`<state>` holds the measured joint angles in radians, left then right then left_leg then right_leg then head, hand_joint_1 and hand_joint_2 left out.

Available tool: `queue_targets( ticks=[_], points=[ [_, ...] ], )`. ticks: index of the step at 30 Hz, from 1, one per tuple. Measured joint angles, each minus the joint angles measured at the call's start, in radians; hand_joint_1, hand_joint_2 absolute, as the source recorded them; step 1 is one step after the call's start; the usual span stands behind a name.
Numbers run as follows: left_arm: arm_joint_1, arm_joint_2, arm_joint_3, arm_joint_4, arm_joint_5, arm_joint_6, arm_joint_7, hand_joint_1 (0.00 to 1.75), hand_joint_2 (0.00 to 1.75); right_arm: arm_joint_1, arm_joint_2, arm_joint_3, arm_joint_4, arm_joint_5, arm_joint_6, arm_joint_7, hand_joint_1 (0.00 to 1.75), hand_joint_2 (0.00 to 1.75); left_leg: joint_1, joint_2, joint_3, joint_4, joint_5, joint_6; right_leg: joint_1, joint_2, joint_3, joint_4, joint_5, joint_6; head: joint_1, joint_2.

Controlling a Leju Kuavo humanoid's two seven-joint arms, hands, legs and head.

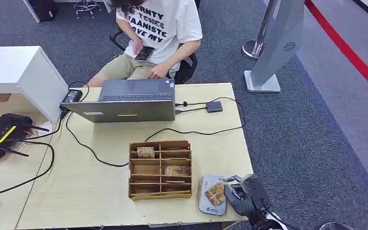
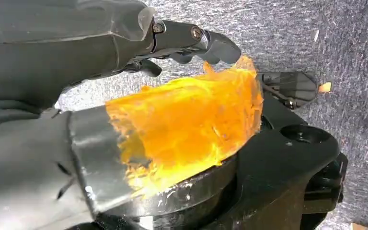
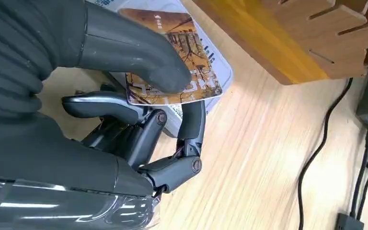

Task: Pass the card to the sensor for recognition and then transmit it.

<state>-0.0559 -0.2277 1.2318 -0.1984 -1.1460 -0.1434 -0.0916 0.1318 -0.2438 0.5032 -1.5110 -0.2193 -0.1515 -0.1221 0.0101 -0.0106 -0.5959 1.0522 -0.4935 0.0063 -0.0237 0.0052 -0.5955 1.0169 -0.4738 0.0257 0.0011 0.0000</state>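
Right hand [image 1: 242, 199] comes in at the near right corner of the worktop [image 1: 100, 191], wrist low at the edge and fingers reaching in toward the middle. It's pinching the card [image 1: 215, 193]: in the right wrist view the thick thumb [image 3: 139, 57] presses flat on the card's printed brown face while the darker fingers [image 3: 191, 124] curl up underneath. The card sits right over the sensor [image 1: 208, 203], a flat pale grey pad lying on the worktop just beside the wooden organizer [image 1: 160, 169]. Can't tell if the card actually touches the pad or hangs just above it.

Left hand [image 2: 187, 40] hangs off to the side over grey carpet, thumb capped in something orange and translucent, dark fingers near it. Nothing in it that I can see, but whether it's spread or curled, can't say.

Further out: the organizer has a couple of cards in its slots, black cables snake across the worktop to a laptop [image 1: 129, 100] at the far edge, and a person [image 1: 158, 33] in a white printed T-shirt sits behind it. A black router [image 1: 2, 134] sits on the left.
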Motion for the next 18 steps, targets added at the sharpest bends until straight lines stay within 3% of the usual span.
queue_targets(
  ticks=[7, 18],
  points=[
    [0.000, 0.003, 0.000, 0.002, 0.000, 0.001, 0.000, 0.00, 0.00, -0.001, -0.003, 0.006, 0.002, 0.003, -0.005, 0.000, 1.75, 1.75, 0.000, 0.000, 0.000, 0.000, 0.000, 0.000, 0.000, 0.000, 0.000, 0.000, 0.000, 0.000, 0.000, 0.000],
    [0.000, 0.003, 0.000, 0.002, -0.002, 0.006, 0.000, 0.00, 0.00, -0.001, -0.009, 0.021, 0.002, 0.084, -0.067, 0.014, 1.75, 1.75, 0.000, 0.000, 0.000, 0.000, 0.000, 0.000, 0.000, 0.000, 0.000, 0.000, 0.000, 0.000, 0.000, 0.000]
  ],
)
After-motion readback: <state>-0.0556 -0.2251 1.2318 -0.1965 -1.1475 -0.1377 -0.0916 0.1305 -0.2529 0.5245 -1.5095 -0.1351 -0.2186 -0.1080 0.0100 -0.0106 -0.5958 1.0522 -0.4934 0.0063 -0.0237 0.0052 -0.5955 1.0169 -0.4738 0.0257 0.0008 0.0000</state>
